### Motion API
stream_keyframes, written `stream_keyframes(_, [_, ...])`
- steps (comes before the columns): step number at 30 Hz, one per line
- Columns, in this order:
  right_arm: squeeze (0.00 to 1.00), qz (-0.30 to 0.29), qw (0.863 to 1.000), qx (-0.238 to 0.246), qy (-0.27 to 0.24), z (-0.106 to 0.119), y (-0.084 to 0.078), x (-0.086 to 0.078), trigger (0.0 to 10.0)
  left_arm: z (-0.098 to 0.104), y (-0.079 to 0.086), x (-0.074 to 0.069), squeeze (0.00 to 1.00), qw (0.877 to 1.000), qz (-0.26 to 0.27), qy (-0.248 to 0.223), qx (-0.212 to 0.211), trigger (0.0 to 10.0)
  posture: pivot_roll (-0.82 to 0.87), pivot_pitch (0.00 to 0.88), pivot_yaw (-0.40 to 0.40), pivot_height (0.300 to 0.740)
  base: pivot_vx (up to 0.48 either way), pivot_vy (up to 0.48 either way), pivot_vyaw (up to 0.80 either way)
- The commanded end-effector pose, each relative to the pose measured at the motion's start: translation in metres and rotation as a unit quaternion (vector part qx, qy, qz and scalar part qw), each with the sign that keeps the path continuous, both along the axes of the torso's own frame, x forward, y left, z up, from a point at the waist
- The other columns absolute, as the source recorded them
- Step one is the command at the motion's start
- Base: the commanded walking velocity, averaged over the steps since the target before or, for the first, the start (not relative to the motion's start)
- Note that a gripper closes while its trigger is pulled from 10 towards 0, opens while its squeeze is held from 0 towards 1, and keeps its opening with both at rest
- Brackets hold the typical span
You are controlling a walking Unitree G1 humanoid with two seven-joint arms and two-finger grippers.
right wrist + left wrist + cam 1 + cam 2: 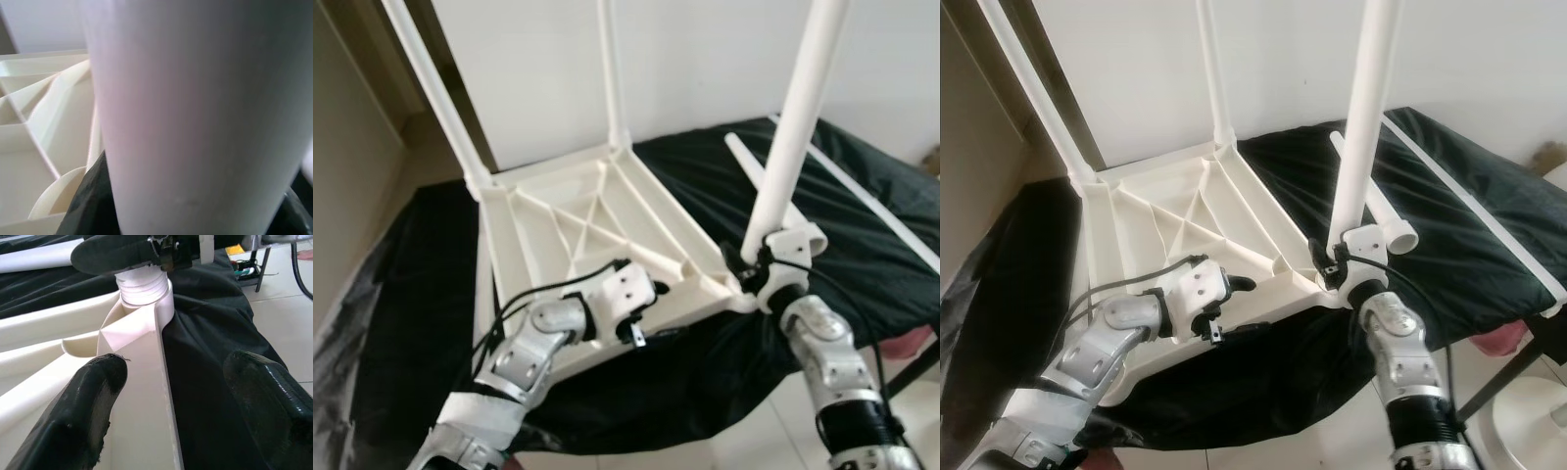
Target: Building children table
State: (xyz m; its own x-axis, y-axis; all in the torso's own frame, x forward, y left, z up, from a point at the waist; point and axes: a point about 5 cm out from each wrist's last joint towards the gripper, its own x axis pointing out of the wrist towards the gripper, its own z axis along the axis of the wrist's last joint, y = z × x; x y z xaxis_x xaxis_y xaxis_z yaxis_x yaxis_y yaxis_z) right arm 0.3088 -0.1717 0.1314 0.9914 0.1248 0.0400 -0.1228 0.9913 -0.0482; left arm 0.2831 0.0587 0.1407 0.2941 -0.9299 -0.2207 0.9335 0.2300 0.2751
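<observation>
Right gripper [766, 262] clamped on leg [795, 127] at tabletop [597, 220] corner, mid-right; left gripper [641, 294] fingers apart, bracing rim; next screw leg home.

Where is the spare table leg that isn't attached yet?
The loose white leg lies on the black cloth, on the robot's right, just behind the upright leg that the right gripper holds at the upturned tabletop's near corner.

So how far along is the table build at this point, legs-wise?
Two legs already stand in the far corners of the upturned tabletop. In hand: the right gripper is shut on the third leg, upright at the near right corner socket, while the left gripper sits open astride the near edge. Left: a fourth leg lies loose on the black cloth.
</observation>
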Motion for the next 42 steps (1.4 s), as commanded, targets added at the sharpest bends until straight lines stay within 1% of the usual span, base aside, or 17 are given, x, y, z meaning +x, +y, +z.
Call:
stream_keyframes(1, [0.0,-0.03,0.998,0.019,0.059,-0.024,-0.005,-0.007,10.0,-0.002,-0.001,-0.002,0.0,1.0,-0.003,0.008,0.003,10.0,-0.11,0.0,0.08,0.74,0.0,0.0,0.0])
stream_keyframes(3, [0.0,-0.034,0.997,0.019,0.06,-0.023,-0.005,-0.007,10.0,-0.002,-0.001,-0.002,0.0,1.0,-0.003,0.007,0.003,10.0,-0.11,0.0,0.08,0.74,0.0,0.0,0.0])
stream_keyframes(4, [0.0,-0.101,0.992,0.041,0.062,-0.023,-0.003,-0.011,10.0,-0.002,-0.001,-0.002,0.0,1.0,-0.002,0.007,0.001,10.0,-0.1,0.0,0.066,0.74,0.0,0.0,0.0])
stream_keyframes(5, [0.0,-0.163,0.982,0.067,0.064,-0.023,0.0,-0.015,10.0,-0.001,-0.001,-0.001,0.0,1.0,0.001,0.006,-0.001,10.0,-0.1,0.0,0.062,0.74,0.0,0.0,0.0])
stream_keyframes(7, [0.0,-0.232,0.966,0.09,0.072,-0.022,0.004,-0.021,10.0,-0.001,-0.001,-0.001,0.0,1.0,0.004,0.006,-0.003,10.0,-0.1,0.0,0.06,0.74,0.0,0.0,0.0])
stream_keyframes(10, [0.0,-0.241,0.964,0.088,0.076,-0.022,0.008,-0.023,10.0,0.0,-0.001,-0.001,0.0,1.0,0.005,0.006,-0.004,10.0,-0.1,0.0,0.06,0.74,0.0,0.0,0.0])
stream_keyframes(14, [0.0,-0.226,0.967,0.087,0.081,-0.022,0.015,-0.023,10.0,0.0,-0.002,-0.001,0.0,1.0,0.005,0.006,-0.006,10.0,-0.1,0.0,0.057,0.74,0.0,0.0,0.0])
stream_keyframes(18, [0.0,-0.229,0.966,0.083,0.083,-0.022,0.012,-0.023,10.0,0.0,-0.002,-0.002,0.0,1.0,0.005,0.006,-0.008,10.0,-0.1,0.0,0.05,0.74,0.0,0.0,0.0])
stream_keyframes(20, [0.0,-0.221,0.969,0.078,0.079,-0.02,0.015,-0.023,10.0,0.0,-0.001,-0.001,0.0,1.0,0.008,0.005,-0.008,10.0,-0.09,0.0,0.048,0.74,0.0,0.0,0.0])
stream_keyframes(25, [0.0,-0.23,0.967,0.073,0.079,-0.016,0.018,-0.023,10.0,0.001,-0.001,-0.001,0.0,1.0,0.011,0.005,-0.009,10.0,-0.09,0.0,0.044,0.74,0.0,0.0,0.0])
stream_keyframes(30, [0.0,-0.207,0.975,0.049,0.068,-0.013,0.021,-0.022,10.0,0.0,0.0,-0.001,0.0,1.0,0.015,0.004,-0.009,10.0,-0.08,0.0,0.042,0.74,0.0,0.0,0.0])
stream_keyframes(31, [0.06,-0.199,0.977,0.047,0.066,-0.012,0.023,-0.022,10.0,0.0,0.0,-0.001,0.0,1.0,0.015,0.004,-0.008,10.0,-0.08,0.0,0.039,0.74,0.0,0.0,0.0])
stream_keyframes(32, [0.69,-0.194,0.978,0.04,0.06,-0.011,0.024,-0.022,10.0,0.0,0.001,-0.001,0.0,1.0,0.015,0.003,-0.007,10.0,-0.08,0.0,0.041,0.74,0.0,0.0,0.0])
stream_keyframes(33, [1.0,-0.188,0.98,0.039,0.055,-0.009,0.025,-0.022,10.0,0.0,0.001,-0.002,0.0,1.0,0.015,0.003,-0.005,10.0,-0.08,0.0,0.041,0.74,0.0,0.0,0.0])
stream_keyframes(40, [1.0,-0.173,0.983,0.045,0.048,-0.006,0.026,-0.022,10.0,0.0,0.001,-0.001,0.0,1.0,0.015,0.002,-0.004,10.0,-0.08,0.0,0.037,0.74,0.0,0.0,0.0])
stream_keyframes(41, [1.0,-0.17,0.984,0.034,0.044,-0.005,0.02,-0.02,10.0,-0.002,0.0,-0.001,0.0,1.0,0.017,-0.003,0.0,10.0,-0.08,0.0,0.037,0.74,0.0,0.0,0.0])
stream_keyframes(42, [1.0,-0.17,0.984,0.034,0.044,-0.005,0.02,-0.02,10.0,-0.002,0.0,-0.001,0.0,1.0,0.017,-0.003,0.0,10.0,-0.08,0.0,0.037,0.74,0.0,0.0,0.0])
